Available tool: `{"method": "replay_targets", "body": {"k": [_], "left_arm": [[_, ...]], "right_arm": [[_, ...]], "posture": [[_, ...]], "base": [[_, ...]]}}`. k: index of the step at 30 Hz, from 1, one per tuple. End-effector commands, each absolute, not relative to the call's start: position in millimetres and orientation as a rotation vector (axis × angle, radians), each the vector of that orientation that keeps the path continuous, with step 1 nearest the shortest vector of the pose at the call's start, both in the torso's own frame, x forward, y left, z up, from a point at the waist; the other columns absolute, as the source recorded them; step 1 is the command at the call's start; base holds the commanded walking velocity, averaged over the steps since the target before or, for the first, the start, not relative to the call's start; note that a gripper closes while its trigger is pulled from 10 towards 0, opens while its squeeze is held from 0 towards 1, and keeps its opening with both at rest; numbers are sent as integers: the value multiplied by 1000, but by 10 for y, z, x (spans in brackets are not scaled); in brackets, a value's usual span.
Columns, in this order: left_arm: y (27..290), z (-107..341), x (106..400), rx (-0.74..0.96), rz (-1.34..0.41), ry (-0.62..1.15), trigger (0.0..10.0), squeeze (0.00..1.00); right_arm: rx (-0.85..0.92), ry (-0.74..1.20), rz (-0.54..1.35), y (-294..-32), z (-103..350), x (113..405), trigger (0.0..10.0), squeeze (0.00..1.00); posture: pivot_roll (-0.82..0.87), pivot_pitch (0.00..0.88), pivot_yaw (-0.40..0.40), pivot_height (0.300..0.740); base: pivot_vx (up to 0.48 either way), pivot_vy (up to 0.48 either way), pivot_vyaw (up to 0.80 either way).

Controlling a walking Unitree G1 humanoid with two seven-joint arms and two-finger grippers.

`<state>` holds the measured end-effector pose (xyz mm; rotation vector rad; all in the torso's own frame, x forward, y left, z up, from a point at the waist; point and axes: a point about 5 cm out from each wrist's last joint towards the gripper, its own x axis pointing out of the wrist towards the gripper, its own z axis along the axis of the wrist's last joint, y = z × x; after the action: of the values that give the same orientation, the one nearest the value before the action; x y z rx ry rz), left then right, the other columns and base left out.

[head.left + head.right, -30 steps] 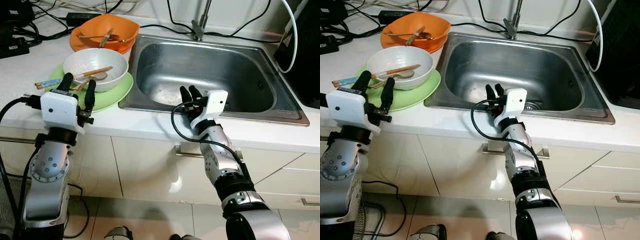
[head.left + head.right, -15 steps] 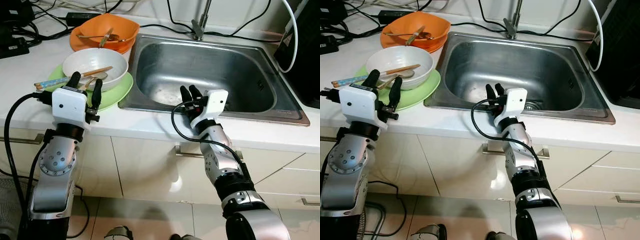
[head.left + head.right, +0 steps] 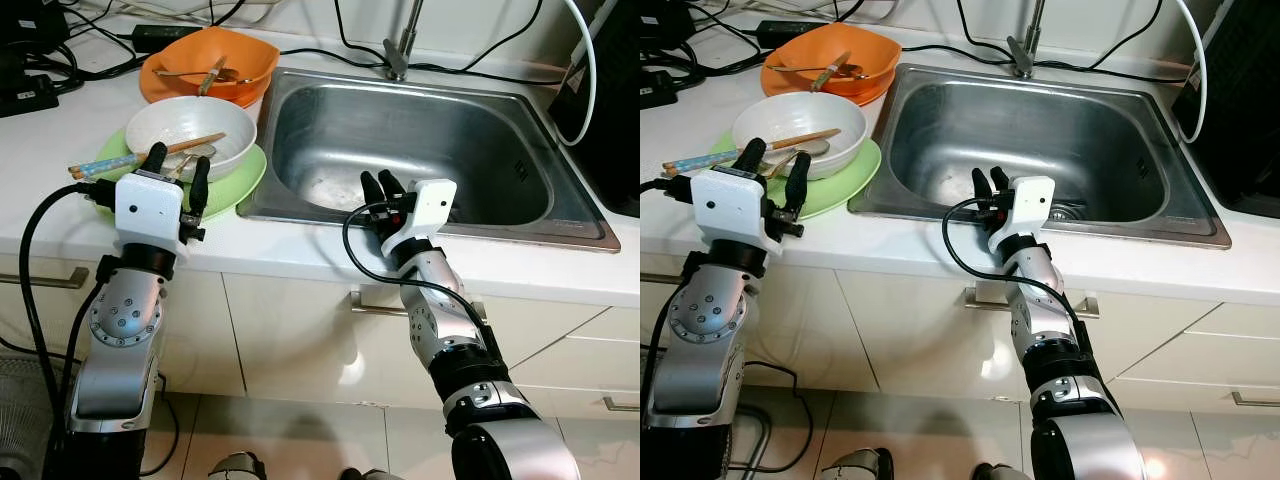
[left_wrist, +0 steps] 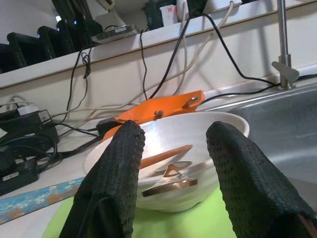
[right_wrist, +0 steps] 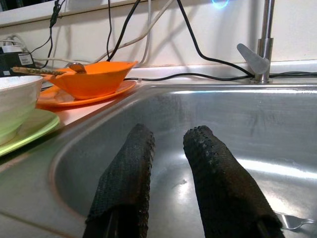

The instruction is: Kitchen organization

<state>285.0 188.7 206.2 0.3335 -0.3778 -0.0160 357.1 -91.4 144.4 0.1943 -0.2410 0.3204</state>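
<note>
A white bowl (image 3: 190, 128) holding wooden chopsticks and a metal spoon stands on a green plate (image 3: 238, 183), on the counter left of the steel sink (image 3: 500, 150). My left gripper (image 3: 178, 168) is open at the counter's front edge, its fingers pointing at the bowl's near side, a little short of it. In the left wrist view the bowl (image 4: 168, 131) sits between the two fingers. My right gripper (image 3: 377, 184) hovers over the sink's front rim, open with a narrow gap and nothing in it. A fork (image 5: 293, 221) lies in the basin.
Behind the white bowl is an orange bowl (image 3: 210, 62) with utensils on an orange plate. A faucet (image 3: 400, 48) rises behind the sink. Black cables and power adapters (image 3: 30, 85) lie at the back left. A dark appliance (image 3: 610, 100) stands to the right.
My left arm has moved forward and to the right, bringing its open fingers closer to the white bowl. The right arm has stayed still.
</note>
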Motion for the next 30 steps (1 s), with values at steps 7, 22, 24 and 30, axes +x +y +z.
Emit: {"method": "replay_targets", "body": {"k": [7,22,24,30], "left_arm": [[1956,1998,2857,342,25,-336,10000,0],[1882,1948,2887,318,0,-312,0,0],[1878,1949,2887,317,-1,-312,0,0],[1875,1956,2889,317,0,-314,0,0]], "right_arm": [[204,-170,297,-968,1299,3554,10000,0],[206,-171,299,-954,1305,3555,10000,0],[206,-171,300,-952,1303,3553,10000,0],[203,-170,301,-951,1301,3551,10000,0]], "posture": [[182,111,-74,740],[178,110,-73,740],[179,110,-74,740],[179,111,-74,740]], "base": [[0,0,0],[0,0,0],[0,0,0],[0,0,0]]}}
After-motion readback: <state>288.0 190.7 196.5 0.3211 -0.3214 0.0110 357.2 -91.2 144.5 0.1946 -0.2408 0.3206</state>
